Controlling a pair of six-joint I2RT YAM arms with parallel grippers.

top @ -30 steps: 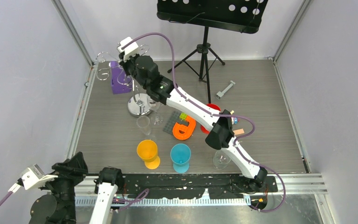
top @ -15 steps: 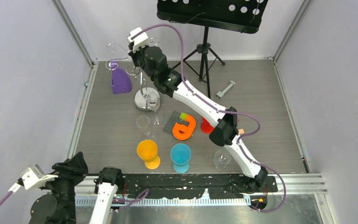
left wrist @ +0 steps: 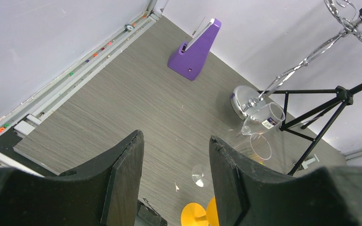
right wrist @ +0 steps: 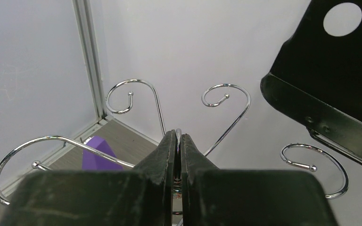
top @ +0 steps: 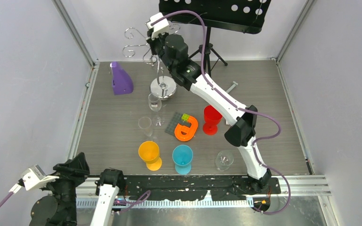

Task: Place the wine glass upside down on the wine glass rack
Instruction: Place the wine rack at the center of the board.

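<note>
The chrome wine glass rack is held up at the back of the table, its round base [top: 163, 88] off the table and its curled arms [top: 136, 40] up high. My right gripper [top: 159, 56] is shut on the top of the rack's thin central post [right wrist: 177, 133], with curled arms [right wrist: 122, 96] spread around the fingers. A clear wine glass [top: 154, 101] stands just in front of the base, also in the left wrist view [left wrist: 264, 115]. Two more clear glasses [top: 145, 125] [top: 224, 160] stand nearer. My left gripper [left wrist: 176, 150] is open and empty at the near left corner [top: 30, 179].
A black tripod music stand [top: 207, 52] is right behind the rack. A purple wedge [top: 120, 80] sits at the back left. Yellow [top: 150, 154], teal [top: 182, 157] and red [top: 212, 118] cups, an orange piece [top: 187, 129] and a grey tool [top: 228, 90] lie around.
My right gripper has carried the rack from beside the purple wedge to the right, toward the music stand. The left arm has not moved.
</note>
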